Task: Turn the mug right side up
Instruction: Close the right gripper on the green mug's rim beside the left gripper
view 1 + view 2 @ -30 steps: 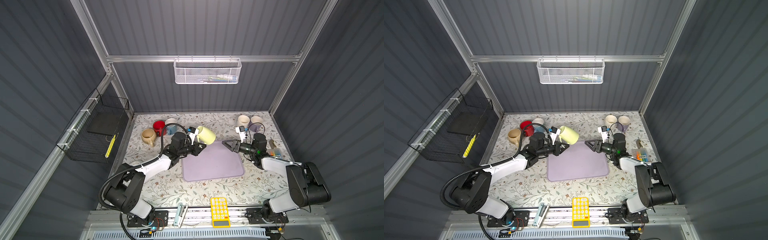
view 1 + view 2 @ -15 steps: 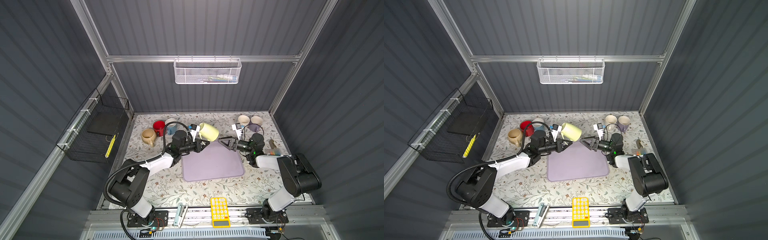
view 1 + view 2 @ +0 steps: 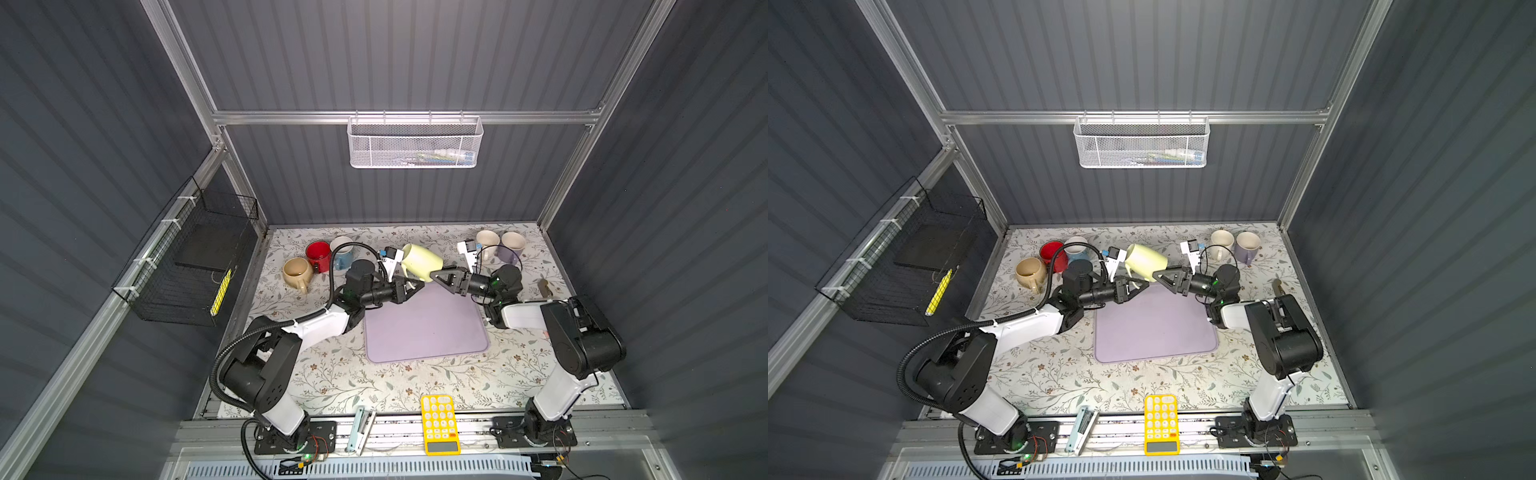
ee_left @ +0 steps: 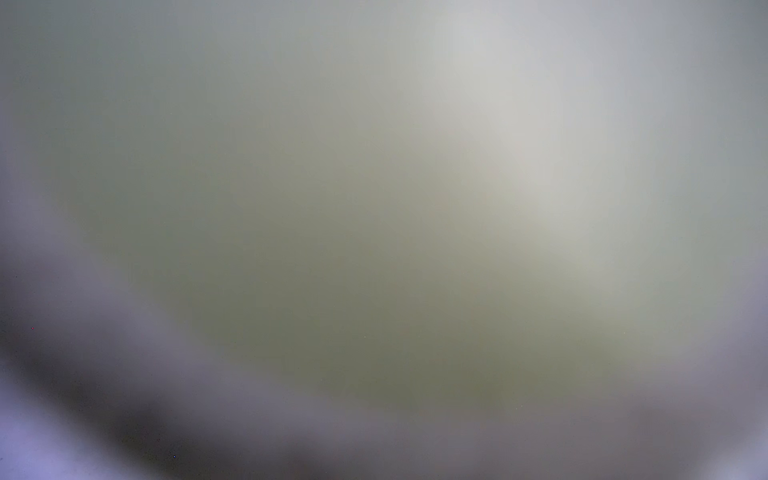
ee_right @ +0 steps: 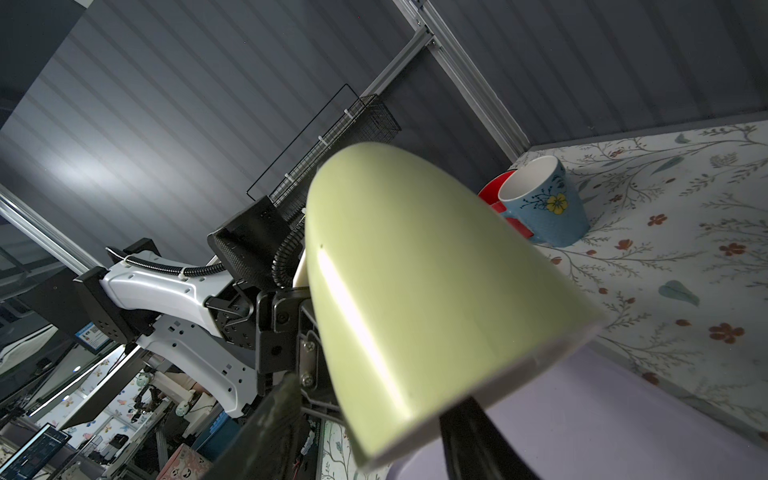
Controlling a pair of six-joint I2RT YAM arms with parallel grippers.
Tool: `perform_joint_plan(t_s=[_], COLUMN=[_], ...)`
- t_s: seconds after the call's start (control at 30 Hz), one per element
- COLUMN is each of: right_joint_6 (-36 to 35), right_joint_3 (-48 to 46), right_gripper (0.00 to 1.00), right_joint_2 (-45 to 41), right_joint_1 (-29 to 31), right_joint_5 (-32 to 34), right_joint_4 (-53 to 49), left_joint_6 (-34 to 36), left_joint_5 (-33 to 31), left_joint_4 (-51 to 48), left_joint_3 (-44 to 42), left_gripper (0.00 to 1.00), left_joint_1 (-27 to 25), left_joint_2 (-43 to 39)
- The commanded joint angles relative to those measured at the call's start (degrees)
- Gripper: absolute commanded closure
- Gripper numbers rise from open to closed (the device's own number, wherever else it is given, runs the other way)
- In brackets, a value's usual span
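The floral-patterned tabletop (image 3: 374, 386) carries a lilac rectangular mat (image 3: 424, 328) at its middle; both arms reach inward and meet over the mat's far edge.

The left tool (image 3: 414, 286) is closed narrow on the pale yellow-green ceramic mug (image 3: 422, 261), seemingly at its handle side, though the left wrist view is only a pale green blur; the mug hangs clear of the tabletop, tipped well over on its side above the mat's far edge. In the right wrist view its rounded closed end points up toward the left arm and its white-edged mouth faces down toward the mat.

The right tool (image 3: 439, 280) stands partly spread just beside the mug; its dark fingers (image 5: 274, 432) sit one to each side of the mug's lower rim; whether they touch it I cannot tell.

Behind the left arm stand a tan round mug (image 3: 296, 272), a red mug (image 3: 318, 253) and a blue flowered mug (image 5: 548, 208), all upright.
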Motion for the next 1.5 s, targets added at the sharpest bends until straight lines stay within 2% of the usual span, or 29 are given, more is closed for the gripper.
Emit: perform_joint_plan(t_s=[0.0,0.23,0.43,0.57,0.7,0.83,1.0,1.47], right_joint_6=[1.70,1.95,2.52,3.17,3.54,3.82,3.24,-2.01], right_joint_3=[1.96,2.95,3.04,3.14,3.13,3.13,3.31,4.17], right_gripper=[0.45,0.46,0.53,0.62,0.79,0.87,0.92,0.99], right_joint_2=[0.92,1.02,0.69,0.63,0.58,0.39,-0.02,-2.84], right_joint_1=[0.95,2.29,2.51,2.51,2.51,2.51,2.50,2.04], right_joint_5=[0.23,1.20,1.59,1.72,1.97,2.40,2.84,3.90], right_joint_4=[4.16,4.19,4.20,4.24,4.15,4.01,1.73,-9.91], left_joint_6=[-1.02,-2.31,-2.72,-2.56,-2.76,-2.66,-1.01,1.21], left_joint_5=[2.04,2.17,1.71,1.02,0.97,0.75,-0.32,-1.81], left_joint_4=[8.20,10.59,11.70,12.25,12.75,12.72,10.53,8.09], left_joint_3=[2.15,2.31,1.71,0.83,0.63,0.51,0.37,-0.11], left_gripper=[1.00,1.00,1.00,1.00,1.00,0.97,0.90,0.63], left_joint_1=[-0.30,-0.78,-0.83,-0.79,-0.78,-0.76,-0.70,-0.01], left_joint_2=[0.36,1.95,2.22,1.78,1.86,1.78,0.87,-0.68])
